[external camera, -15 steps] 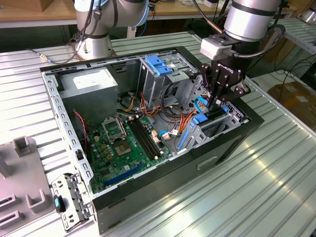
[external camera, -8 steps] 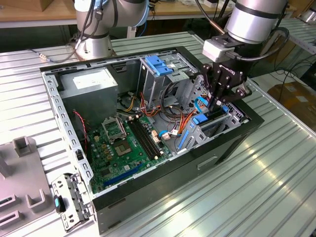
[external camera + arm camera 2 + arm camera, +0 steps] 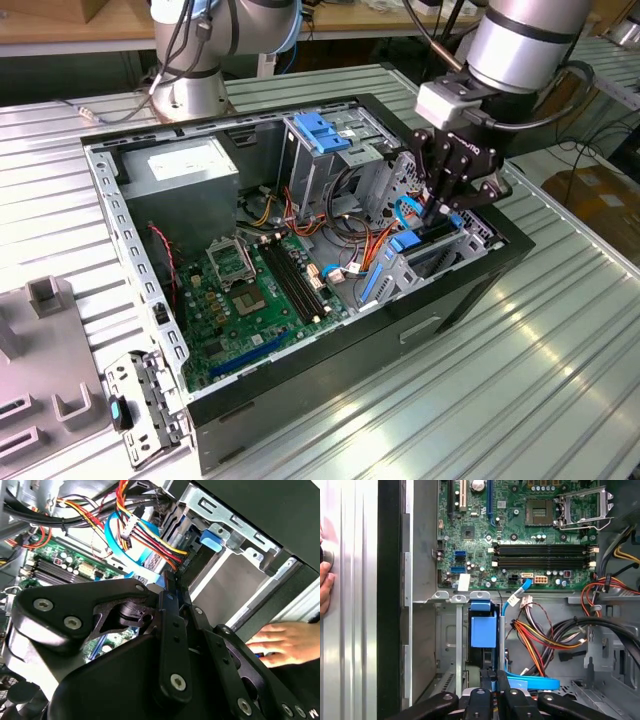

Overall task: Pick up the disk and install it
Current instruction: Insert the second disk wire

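The disk [image 3: 414, 242], dark with bright blue rails, stands on edge in the metal drive bay [image 3: 440, 262] at the case's front corner, on the exterior view's right. My gripper [image 3: 437, 214] hangs straight over it, its black fingers shut on the disk's upper edge. In the first wrist view the disk [image 3: 483, 631] sits in the bay slot just past my gripper [image 3: 493, 692]. The second wrist view has my gripper [image 3: 168, 588] pressed together on a sliver of blue, with the bay wall [image 3: 227, 582] beyond; the disk's lower part is hidden in the bay.
The open case holds a green motherboard [image 3: 250, 290], a power supply [image 3: 190, 165], a light-blue latch plate [image 3: 322, 130], bundled wires [image 3: 540, 640] and a thin blue cable [image 3: 532, 682] beside the bay. A person's hand [image 3: 285, 642] rests outside the case wall. A loose bracket [image 3: 150, 400] lies on the table.
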Controlling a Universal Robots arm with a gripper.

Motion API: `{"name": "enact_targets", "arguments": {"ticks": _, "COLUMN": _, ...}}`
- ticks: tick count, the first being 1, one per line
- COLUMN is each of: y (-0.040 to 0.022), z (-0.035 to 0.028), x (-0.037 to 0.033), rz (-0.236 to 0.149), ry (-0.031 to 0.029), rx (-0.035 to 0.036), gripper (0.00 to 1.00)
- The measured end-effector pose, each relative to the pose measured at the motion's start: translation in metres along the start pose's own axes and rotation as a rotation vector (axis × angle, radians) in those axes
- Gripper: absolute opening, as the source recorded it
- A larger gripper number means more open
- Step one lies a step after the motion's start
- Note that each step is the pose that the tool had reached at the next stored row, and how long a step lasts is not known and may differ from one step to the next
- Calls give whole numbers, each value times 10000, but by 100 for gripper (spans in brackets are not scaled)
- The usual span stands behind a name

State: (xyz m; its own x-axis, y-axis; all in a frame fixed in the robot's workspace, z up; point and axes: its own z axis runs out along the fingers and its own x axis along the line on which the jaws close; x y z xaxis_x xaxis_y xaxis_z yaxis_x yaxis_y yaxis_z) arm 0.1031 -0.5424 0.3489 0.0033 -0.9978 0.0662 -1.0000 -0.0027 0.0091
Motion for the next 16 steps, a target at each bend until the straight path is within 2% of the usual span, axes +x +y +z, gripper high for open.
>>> {"name": "enact_targets", "arguments": {"ticks": 3, "y": 0, "z": 4, "x": 52, "rz": -4, "ry": -368, "rx": 2, "gripper": 16}}
{"name": "enact_targets", "arguments": {"ticks": 5, "y": 0, "z": 5, "x": 81, "rz": -5, "ry": -509, "rx": 2, "gripper": 16}}
{"name": "enact_targets", "arguments": {"ticks": 6, "y": 0, "z": 6, "x": 88, "rz": -5, "ry": -540, "rx": 2, "gripper": 16}}
{"name": "enact_targets", "arguments": {"ticks": 7, "y": -1, "z": 6, "x": 91, "rz": -5, "ry": -544, "rx": 2, "gripper": 16}}
{"name": "enact_targets", "arguments": {"ticks": 16, "y": -11, "z": 10, "x": 107, "rz": 6, "ry": -546, "rx": 1, "gripper": 16}}
